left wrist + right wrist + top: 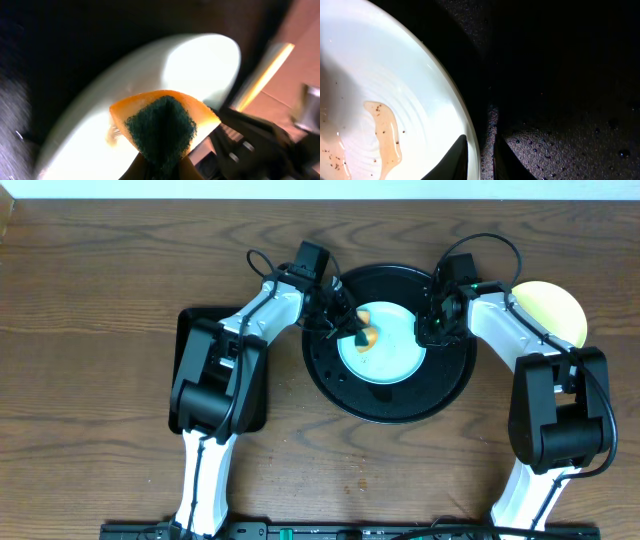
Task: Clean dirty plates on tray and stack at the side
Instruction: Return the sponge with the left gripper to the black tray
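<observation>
At the left fingers [352,328]: clamped on an orange sponge [162,125], green scouring face toward the wrist camera, held over the left part of the blue plate [392,355]. Cannot tell whether the sponge touches the plate.

Right fingers [431,330]: straddle the plate's right rim, one tip inside and one outside, with a narrow gap. Cannot tell whether they pinch the rim or stand just off it.

Plate lies flat in the round black tray [445,385]. Brown smear [382,132] with dark specks on its floor, not yet wiped.

Beyond, a yellow plate [552,308] sits on the bench [100,280] to the right, partly under the right arm.

Risks, as judged:
- If the rim hold is loose, sponge strokes may slide or spin the plate in the tray.
- Smear looks wet, so a light pass may only spread it.
- A hard push near the rim could tip the far edge up.
</observation>
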